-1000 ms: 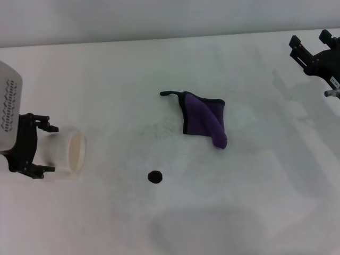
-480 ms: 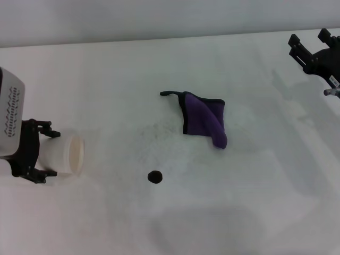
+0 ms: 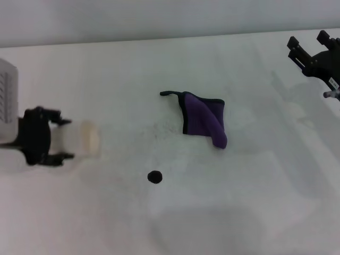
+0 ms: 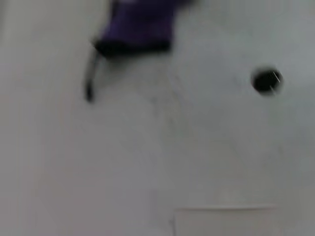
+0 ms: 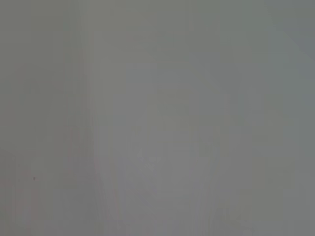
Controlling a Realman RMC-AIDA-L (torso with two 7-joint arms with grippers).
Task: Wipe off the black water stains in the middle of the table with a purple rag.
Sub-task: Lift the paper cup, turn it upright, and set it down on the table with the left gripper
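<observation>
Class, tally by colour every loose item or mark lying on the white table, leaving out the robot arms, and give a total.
Purple: 1, the rag
Black: 1, the stain
Total: 2, both on the table

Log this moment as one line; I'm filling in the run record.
left gripper: at table's left, apart from purple rag | right gripper: far right, parked | black water stain: unwiped, nearer than rag
</observation>
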